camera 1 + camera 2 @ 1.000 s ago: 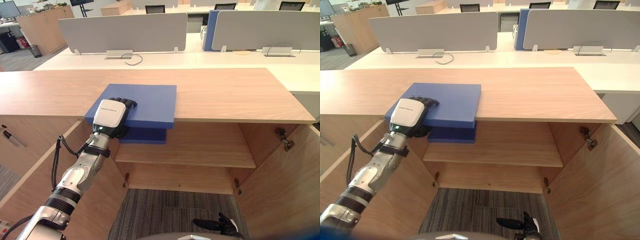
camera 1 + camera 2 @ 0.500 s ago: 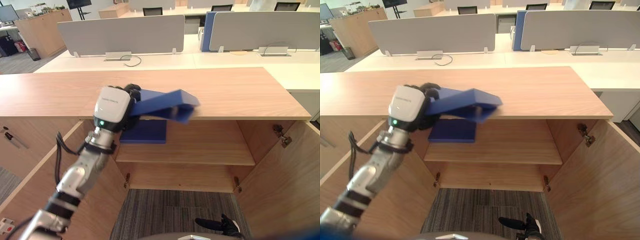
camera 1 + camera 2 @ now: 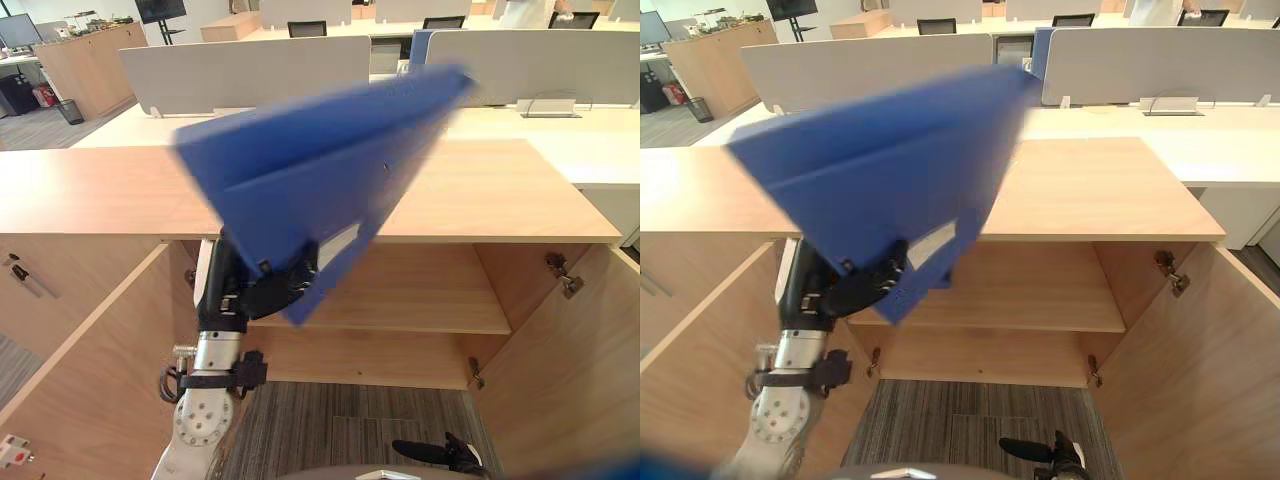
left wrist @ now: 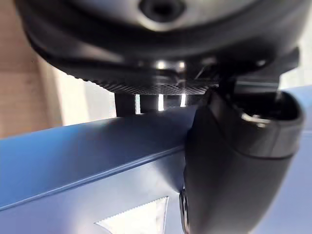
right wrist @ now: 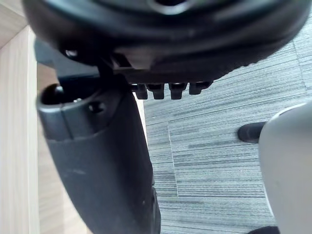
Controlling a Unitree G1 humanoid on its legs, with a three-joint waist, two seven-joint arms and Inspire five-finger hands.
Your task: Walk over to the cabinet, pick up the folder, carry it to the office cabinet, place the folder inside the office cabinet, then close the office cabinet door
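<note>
The left hand [image 3: 262,292] grips the blue folder [image 3: 320,165] by its lower end, fingers curled round one face and the thumb [image 4: 229,170] pressed on the other. The folder stands steeply tilted in the air, above and in front of the open cabinet [image 3: 480,190]. The right hand [image 3: 440,452] hangs low over the carpet, fingers relaxed and empty.

The main danger appears to be the grip. Most of the folder rises well beyond the pinch, so a quick swing could make it pivot or slide out. Bringing it down toward the shelf [image 3: 420,300] also looks tight, and the far corner could catch the front edge of the cabinet's top or the open right door [image 3: 575,370], which might knock the folder loose.
</note>
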